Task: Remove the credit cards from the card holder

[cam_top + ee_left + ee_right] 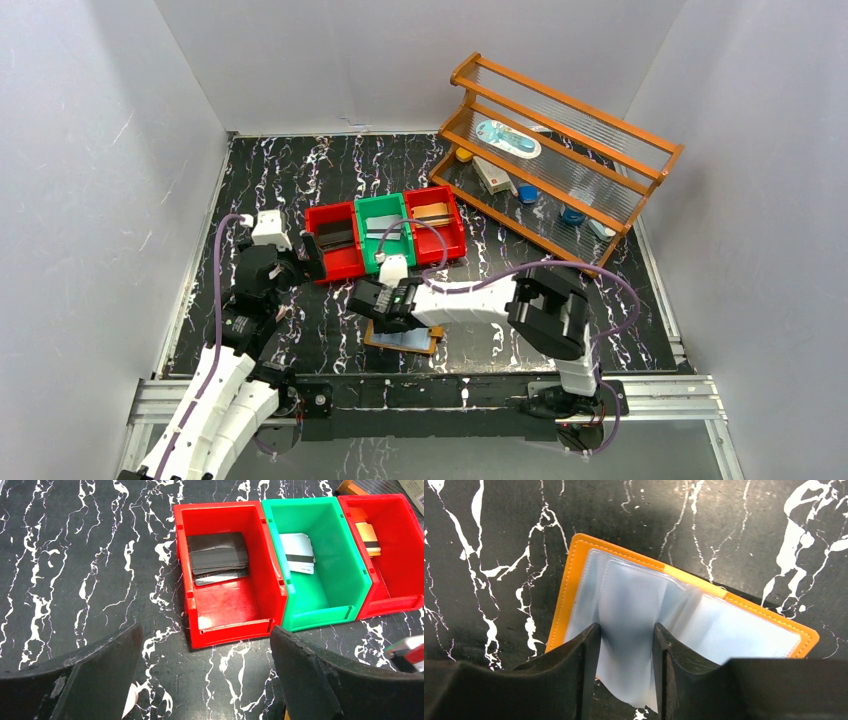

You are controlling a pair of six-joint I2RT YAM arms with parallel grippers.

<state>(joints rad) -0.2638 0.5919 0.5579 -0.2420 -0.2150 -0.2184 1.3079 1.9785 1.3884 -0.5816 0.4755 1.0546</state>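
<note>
The card holder [428, 344], a tan-orange book-style wallet, lies open on the black marble table just in front of the arm bases. In the right wrist view its orange rim [574, 575] frames pale blue clear pockets. My right gripper [626, 627] is right over it [392, 318], its jaws closed in on a raised, bowed pale blue leaf [626, 605]. I cannot tell whether a credit card is inside that leaf. Pale grey cards [298, 553] lie in the green bin [350, 587]. My left gripper [205, 630] is open and empty, above bare table in front of the left red bin [225, 630].
Three bins stand in a row mid-table [385, 262]. The left red one holds dark cards [217, 555]; the right red one [395, 600] holds orange-brown cards [367, 532]. A wooden rack [560, 150] with small items stands at the back right. White walls enclose the table.
</note>
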